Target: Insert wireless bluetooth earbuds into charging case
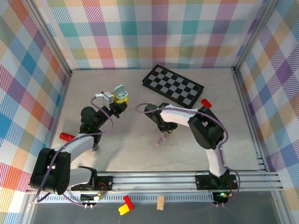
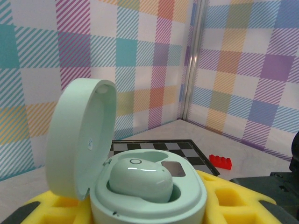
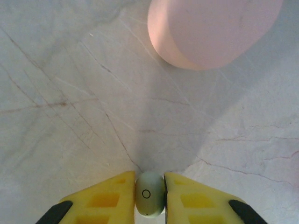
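**Second bud pinched, open case waiting**

The right gripper (image 3: 149, 181) is closed on a small pale green glossy earbud (image 3: 149, 198). Its yellow fingers (image 3: 110, 198) press the bud from both sides, and the bud's flat face with a ring mark is turned toward the wrist camera. Whether the bud has left the grey veined worktop (image 3: 70, 93) cannot be told from here. A pink rounded plastic object (image 3: 210, 32) lies on the surface just ahead of the gripper, apart from it.

The left gripper (image 1: 120, 101) is clamped on a mint-green rounded charging case (image 2: 149, 207) and holds it above the worktop with the lid (image 2: 79, 140) hinged up. A matching seated earbud (image 2: 140, 179) fills one socket, and a free recess (image 2: 174, 168) shows right beside it.

The step in hand looks like the pick of the second bud, with the grasp apparently made. The next move would call for lifting the bud clear, carrying it across to the case and turning it so its shape matches the free recess. It would then be lowered without knocking the raised lid or the bud already in place. The pinch is narrow on a slick surface, so a slow carry seems wise.
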